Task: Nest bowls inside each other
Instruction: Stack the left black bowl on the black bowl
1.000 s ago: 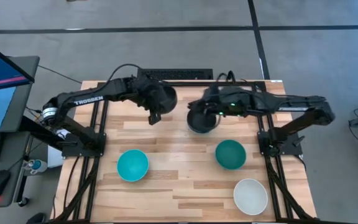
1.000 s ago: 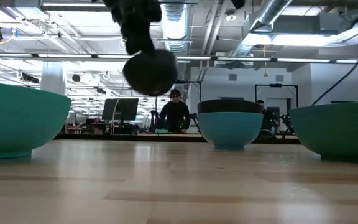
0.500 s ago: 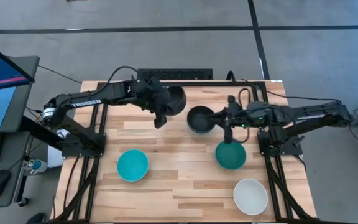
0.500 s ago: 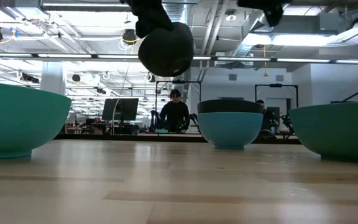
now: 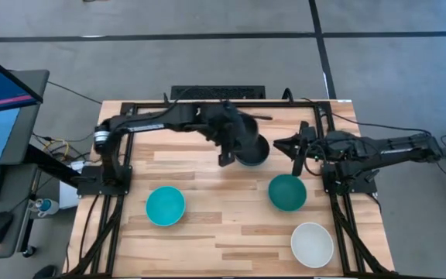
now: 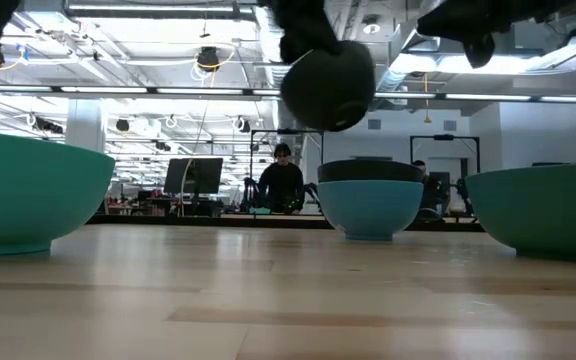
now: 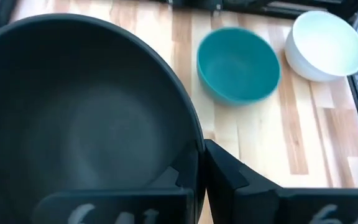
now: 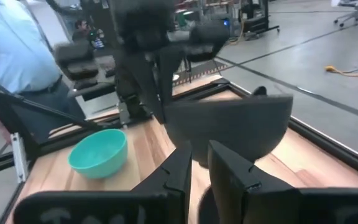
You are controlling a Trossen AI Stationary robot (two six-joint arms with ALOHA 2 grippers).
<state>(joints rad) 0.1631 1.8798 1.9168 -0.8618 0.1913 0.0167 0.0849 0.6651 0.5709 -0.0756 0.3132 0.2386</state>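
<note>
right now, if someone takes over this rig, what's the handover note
Left tool: shut on a black bowl, held in the air above the stack at the table's far middle.
Right tool: pulled back to the right of the stack, holding nothing, fingers nearly together.
Stack: second black bowl sits inside the sky-blue bowl.
Loose on the table: turquoise bowl front left, teal-green bowl right of centre, white bowl front right.
Done: one nesting.
Left: lower the held bowl into the stack, then nest the other three.
</note>
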